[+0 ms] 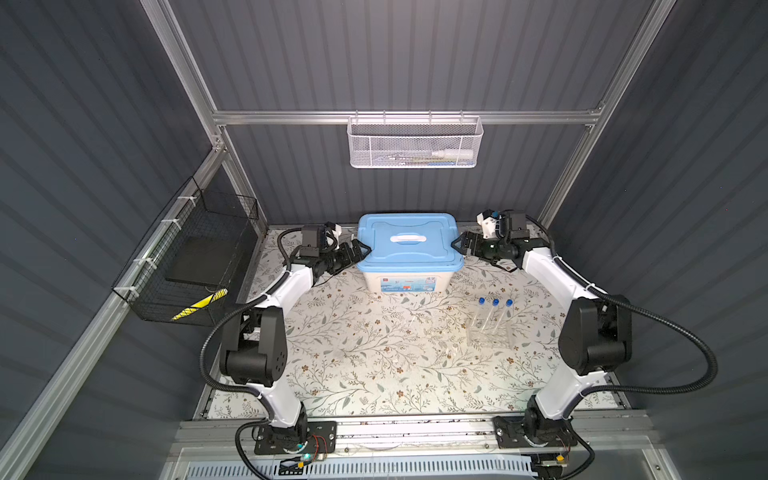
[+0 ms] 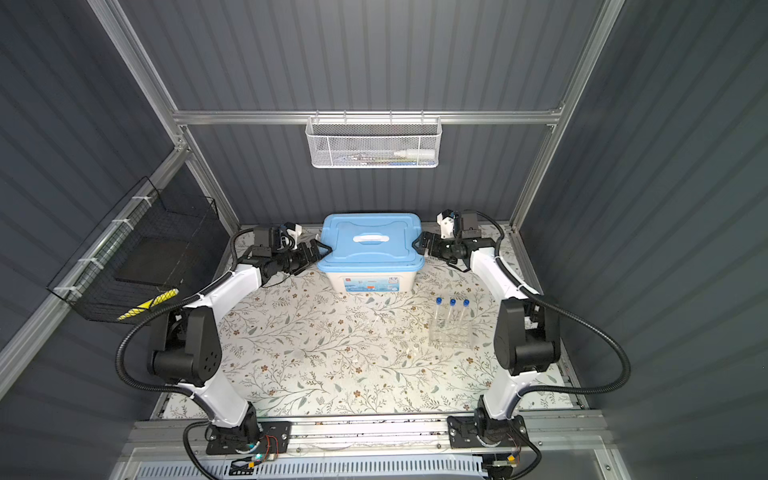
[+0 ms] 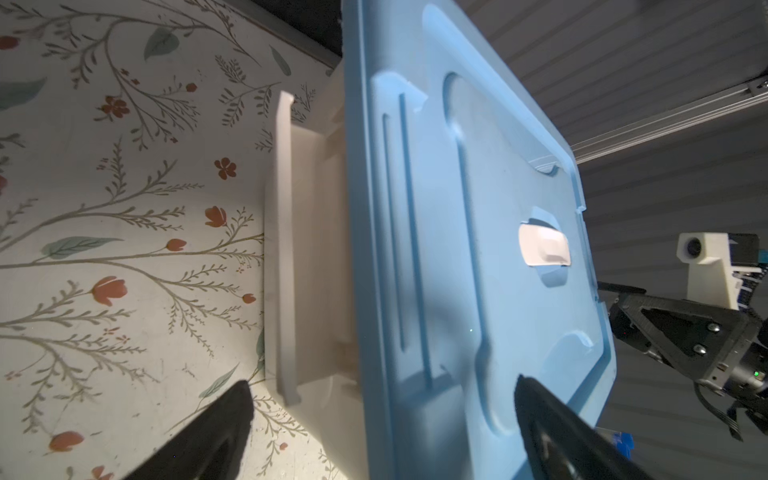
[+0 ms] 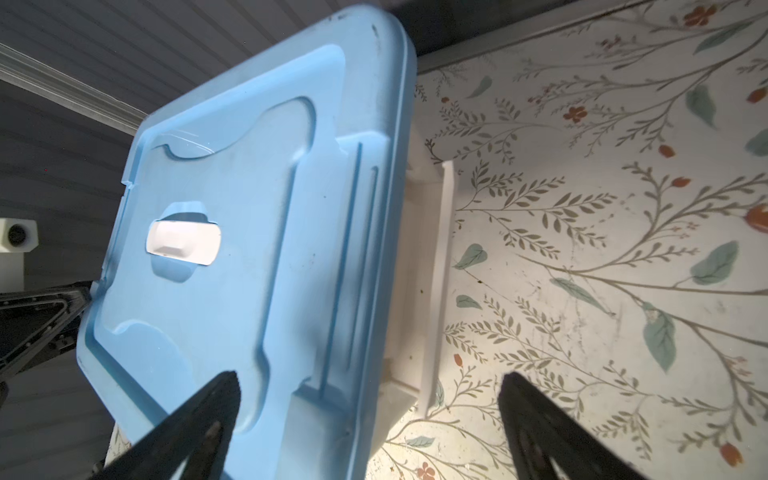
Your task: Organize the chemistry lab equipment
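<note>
Count, left to right: one black wire basket [image 1: 195, 257] on the left wall; one left gripper [image 1: 365, 249]; one white tub [image 1: 405, 282] with one blue lid [image 1: 409, 249]; one white mesh basket [image 1: 414, 143] on the back rail above it, one bottle [image 1: 453, 154] inside; one right gripper [image 1: 457, 243]; three blue-capped test tubes [image 1: 494, 311] upright in one clear rack [image 1: 489, 334]. Surface: floral-print table [image 1: 353, 357], with dark ribbed walls [image 1: 83, 124] and an aluminium frame [image 1: 291, 117]. Left gripper at the tub's left end, jaws spread wide, lid edge between the fingers, nothing gripped. Right gripper likewise at the right end, wide and empty. Tubes and rack stand on the table in front of the tub, right of centre, well apart from both grippers
</note>
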`<control>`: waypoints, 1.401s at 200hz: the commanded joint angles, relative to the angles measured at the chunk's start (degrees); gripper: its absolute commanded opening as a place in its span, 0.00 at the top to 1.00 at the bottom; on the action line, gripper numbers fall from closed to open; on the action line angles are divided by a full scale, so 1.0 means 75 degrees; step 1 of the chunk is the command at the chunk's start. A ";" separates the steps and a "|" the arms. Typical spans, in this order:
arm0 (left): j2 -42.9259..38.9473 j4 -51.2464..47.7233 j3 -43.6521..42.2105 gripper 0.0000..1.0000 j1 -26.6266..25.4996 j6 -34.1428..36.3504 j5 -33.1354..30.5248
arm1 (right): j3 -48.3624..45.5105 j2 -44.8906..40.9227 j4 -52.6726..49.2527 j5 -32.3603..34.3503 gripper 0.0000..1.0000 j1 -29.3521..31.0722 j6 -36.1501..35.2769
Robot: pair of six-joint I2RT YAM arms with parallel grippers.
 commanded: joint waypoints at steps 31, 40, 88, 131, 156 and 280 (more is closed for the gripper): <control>0.0318 0.0555 0.0400 0.00 0.0089 0.0002 0.0755 | -0.0068 0.0400 0.0867 -0.1011 0.01 -0.0165 0.0683; 0.0353 0.0554 0.0424 0.00 0.0092 -0.0006 0.0762 | -0.0061 0.0465 0.0962 -0.1167 0.01 -0.0164 0.0772; 0.0430 0.0667 0.0490 0.08 0.0089 -0.0176 0.0977 | -0.0219 0.0353 0.1136 -0.1318 0.12 -0.0129 0.1023; 0.0054 0.0661 0.0506 0.14 0.0065 -0.0124 0.0635 | -0.0162 0.0125 0.0873 -0.1257 0.20 -0.0036 0.0866; -0.0109 0.0417 0.0607 0.16 -0.0010 0.0056 0.0433 | -0.0007 0.0082 0.0752 -0.1215 0.21 0.0085 0.0804; -0.0184 0.0127 0.0970 0.17 -0.0665 0.0379 -0.0168 | 0.0428 -0.0143 0.0531 -0.0646 0.20 0.0509 0.0760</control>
